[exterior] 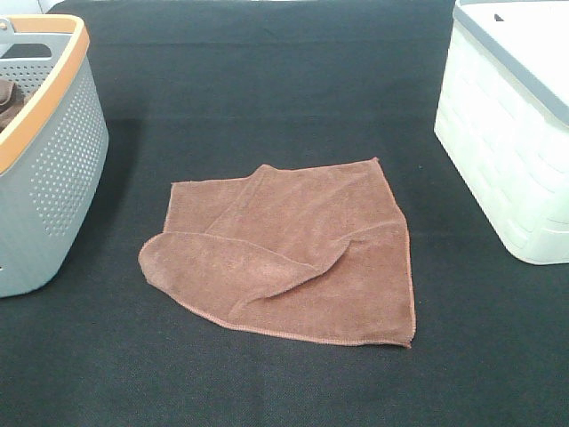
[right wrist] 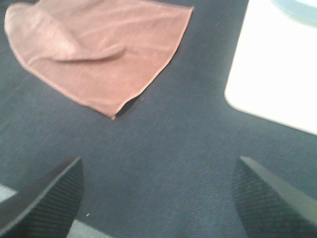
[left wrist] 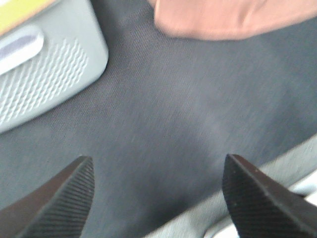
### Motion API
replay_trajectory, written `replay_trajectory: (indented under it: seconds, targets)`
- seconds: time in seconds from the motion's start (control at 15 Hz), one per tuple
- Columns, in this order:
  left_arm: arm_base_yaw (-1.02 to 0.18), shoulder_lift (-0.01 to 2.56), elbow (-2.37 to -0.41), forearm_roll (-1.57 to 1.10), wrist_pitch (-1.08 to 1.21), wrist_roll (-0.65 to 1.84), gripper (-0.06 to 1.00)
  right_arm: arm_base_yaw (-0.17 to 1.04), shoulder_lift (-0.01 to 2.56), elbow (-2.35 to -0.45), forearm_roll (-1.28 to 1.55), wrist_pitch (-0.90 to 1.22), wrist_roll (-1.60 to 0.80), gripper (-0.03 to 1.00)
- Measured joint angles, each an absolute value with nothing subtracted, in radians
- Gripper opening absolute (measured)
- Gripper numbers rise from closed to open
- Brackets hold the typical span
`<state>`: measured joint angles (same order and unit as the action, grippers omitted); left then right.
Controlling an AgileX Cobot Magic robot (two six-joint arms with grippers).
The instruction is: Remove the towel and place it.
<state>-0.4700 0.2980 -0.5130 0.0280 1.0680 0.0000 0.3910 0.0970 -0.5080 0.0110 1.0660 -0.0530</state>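
Observation:
The rust-brown towel (exterior: 293,253) lies spread on the black table mat in the middle of the high view, its left corner folded over onto itself. Neither arm shows in that view. In the left wrist view my left gripper (left wrist: 158,191) hangs open over bare mat, with an edge of the towel (left wrist: 223,20) well beyond its fingertips. In the right wrist view my right gripper (right wrist: 158,191) is open too, nothing between its fingers, and the towel (right wrist: 104,49) lies ahead of it, apart from the fingertips.
A grey perforated basket (exterior: 53,169) with an orange rim stands at the left, a dark item inside it. A white bin (exterior: 507,133) with a grey rim stands at the right. The table's front edge (left wrist: 277,168) shows close by the left gripper.

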Motion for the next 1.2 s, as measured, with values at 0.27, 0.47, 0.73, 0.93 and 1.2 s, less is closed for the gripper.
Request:
replay_trajectory:
  seconds: [0.27,0.47,0.73,0.93,1.2]
  targets:
    - [-0.47,0.292,-0.507,-0.012,1.051,0.057,0.69,0.391,0.096,-0.502,-0.015,1.066,-0.029,0.77]
    - [-0.47,0.292,-0.507,-0.043,1.051,0.07,0.69,0.391,0.096,-0.502,-0.007,1.066,-0.017,0.77]
    - [-0.47,0.292,-0.507,-0.044,1.051,0.07,0.69,0.391,0.096,-0.502,-0.007,1.066,-0.012,0.77]
    - [-0.47,0.292,-0.507,-0.045,1.051,0.07,0.69,0.391,0.096,-0.502,-0.007,1.066,-0.012,0.77]
    - [-0.452,0.269,-0.507,-0.046,1.051,0.07,0.69,0.365,0.096,-0.502,0.0,1.066,-0.011,0.77]
